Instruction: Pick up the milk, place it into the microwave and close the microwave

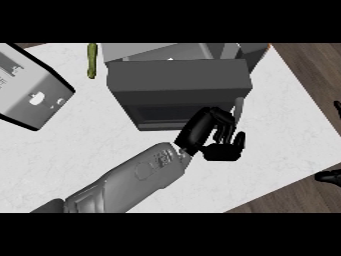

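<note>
Now the left robot hand (216, 136) touches the partly open microwave (179, 85) door

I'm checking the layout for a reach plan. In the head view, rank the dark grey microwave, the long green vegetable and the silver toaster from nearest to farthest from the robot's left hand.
1. The dark grey microwave, directly above the left hand, which is at its door.
2. The long green vegetable, at the counter's far edge, left of the microwave.
3. The silver toaster, at the far left.
</note>
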Tool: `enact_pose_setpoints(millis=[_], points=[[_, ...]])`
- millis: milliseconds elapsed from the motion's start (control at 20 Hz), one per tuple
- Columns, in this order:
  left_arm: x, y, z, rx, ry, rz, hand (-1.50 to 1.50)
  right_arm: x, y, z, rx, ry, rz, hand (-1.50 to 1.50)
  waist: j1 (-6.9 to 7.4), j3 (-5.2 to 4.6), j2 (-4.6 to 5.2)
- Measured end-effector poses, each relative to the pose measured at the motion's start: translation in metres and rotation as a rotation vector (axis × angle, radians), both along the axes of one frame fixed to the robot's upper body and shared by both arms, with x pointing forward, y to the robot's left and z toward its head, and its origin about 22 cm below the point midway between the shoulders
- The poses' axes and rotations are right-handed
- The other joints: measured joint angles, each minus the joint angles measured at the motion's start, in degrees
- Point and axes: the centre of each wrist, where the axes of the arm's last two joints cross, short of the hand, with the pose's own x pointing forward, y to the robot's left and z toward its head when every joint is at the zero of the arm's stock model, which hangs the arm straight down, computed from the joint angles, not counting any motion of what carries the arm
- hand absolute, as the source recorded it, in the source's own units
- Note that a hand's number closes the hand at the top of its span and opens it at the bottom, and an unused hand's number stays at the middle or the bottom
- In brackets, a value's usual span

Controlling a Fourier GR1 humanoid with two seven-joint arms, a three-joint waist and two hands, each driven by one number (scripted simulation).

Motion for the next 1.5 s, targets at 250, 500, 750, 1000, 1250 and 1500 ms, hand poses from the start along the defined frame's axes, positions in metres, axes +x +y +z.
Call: enact_pose_setpoints(millis=[250,500,750,1000,1250,1500], points=[[0.016,0.0,0.013,0.002,-0.012,0.05,1.5,0.012,0.008,0.014,0.015,-0.023,0.058,-1.5,-1.53,0.11,0.64],[0.031,0.003,0.023,0.007,-0.014,0.105,1.5,0.022,0.013,0.029,0.014,-0.037,0.107,-1.5,-2.89,0.17,1.32],[0.044,0.007,0.031,0.013,-0.012,0.158,1.5,0.032,0.023,0.041,0.019,-0.044,0.186,-1.5,-3.88,0.25,1.91],[0.05,0.011,0.033,0.009,-0.007,0.202,1.5,0.039,0.032,0.053,0.009,-0.033,0.268,-1.5,-4.8,0.25,2.09],[0.05,0.012,0.032,0.0,0.0,0.222,1.5,0.047,0.045,0.073,-0.058,-0.043,0.38,1.5,-5.2,0.23,1.89],[0.05,0.014,0.031,-0.007,0.007,0.245,1.5,0.051,0.068,0.094,-0.131,-0.065,0.524,1.5,-5.7,0.26,1.65]])
